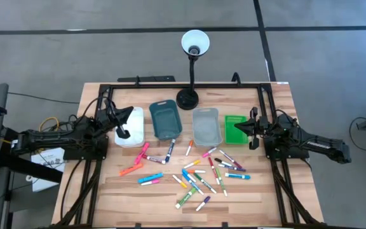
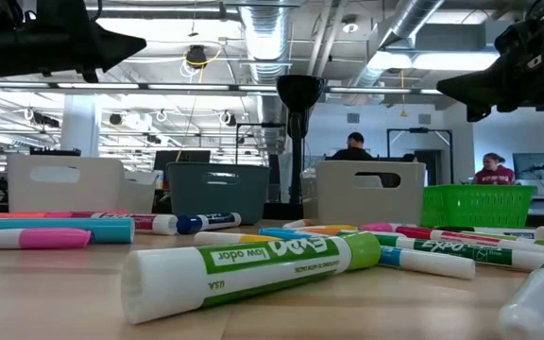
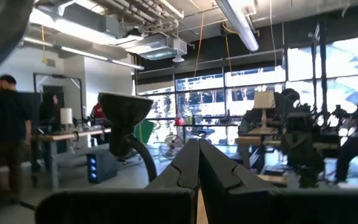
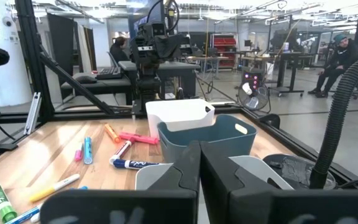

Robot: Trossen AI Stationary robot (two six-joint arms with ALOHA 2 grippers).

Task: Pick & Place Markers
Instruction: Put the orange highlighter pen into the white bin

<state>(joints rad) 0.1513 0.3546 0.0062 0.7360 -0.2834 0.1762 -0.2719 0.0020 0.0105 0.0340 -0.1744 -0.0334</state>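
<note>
The markers (image 1: 199, 173) lie scattered on the wooden surface (image 1: 138, 203), in front of the row of four bins; the nearest is a green-capped one lying on its side. The left gripper (image 1: 123, 130) hangs over the white bin (image 1: 135, 121), jaws pressed together and holding nothing. The right gripper (image 1: 251, 129) hangs over the green bin (image 1: 234, 124), jaws likewise closed and empty.
</note>
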